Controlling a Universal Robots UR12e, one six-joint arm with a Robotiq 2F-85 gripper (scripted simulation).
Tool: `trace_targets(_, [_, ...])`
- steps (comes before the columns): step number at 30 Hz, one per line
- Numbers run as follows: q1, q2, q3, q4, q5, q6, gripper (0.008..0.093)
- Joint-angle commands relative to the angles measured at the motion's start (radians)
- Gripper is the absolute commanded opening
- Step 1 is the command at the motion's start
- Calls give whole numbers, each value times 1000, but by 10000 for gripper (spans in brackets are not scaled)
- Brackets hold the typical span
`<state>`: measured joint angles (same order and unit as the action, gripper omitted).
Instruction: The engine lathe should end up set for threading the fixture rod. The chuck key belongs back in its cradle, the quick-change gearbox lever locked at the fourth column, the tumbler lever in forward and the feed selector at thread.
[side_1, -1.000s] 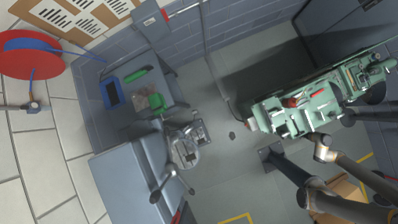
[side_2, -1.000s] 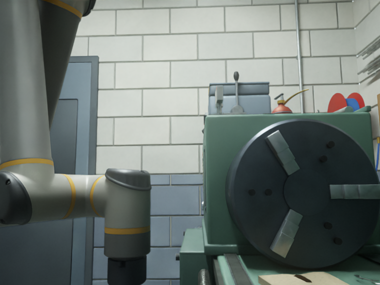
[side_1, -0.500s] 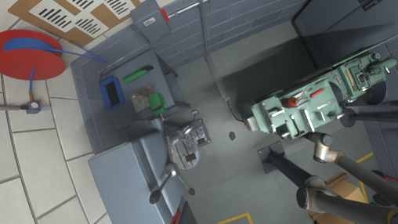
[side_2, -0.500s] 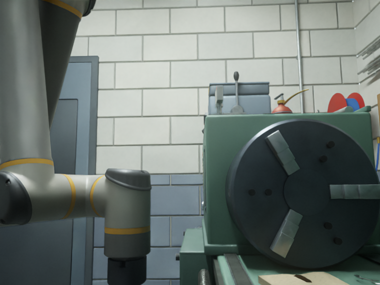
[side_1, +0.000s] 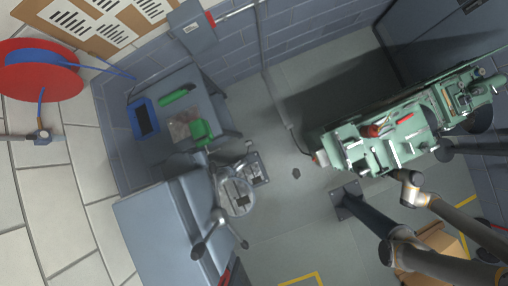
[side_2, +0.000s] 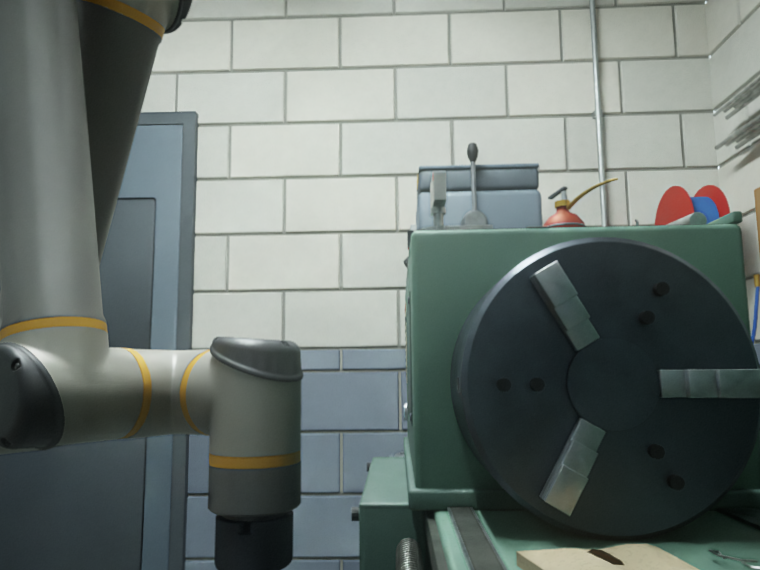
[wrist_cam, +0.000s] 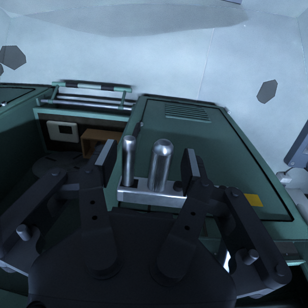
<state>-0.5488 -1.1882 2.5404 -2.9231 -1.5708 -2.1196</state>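
Note:
The gripper itself is hidden from the side cameras behind the arm's wrist (side_2: 255, 429) at the lathe's headstock (side_1: 370, 145). In the wrist camera my gripper (wrist_cam: 148, 161) is open, holding nothing, with a steel lever assembly between its fingers: a thick rounded metal handle (wrist_cam: 159, 164) and a thinner pin (wrist_cam: 128, 160) stand on a flat metal block (wrist_cam: 150, 194) at the edge of the green gearbox cover (wrist_cam: 201, 155). The dark three-jaw chuck (side_2: 608, 386) faces the second side camera. I cannot see the chuck key in it.
A blue bin (side_1: 143, 118) sits on the grey bench across the floor, beside a green tool (side_1: 175, 95). A red oil can (side_2: 565, 215) stands on the headstock top. A drill press (side_1: 235, 195) and a red hose reel (side_1: 37, 67) stand apart from the lathe.

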Motion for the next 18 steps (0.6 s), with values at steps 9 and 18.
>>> trace_targets(9, [0, 0, 0, 0, 0, 0, 640])
trace_targets(18, [0, -8, 0, 7, 0, 0, 640])
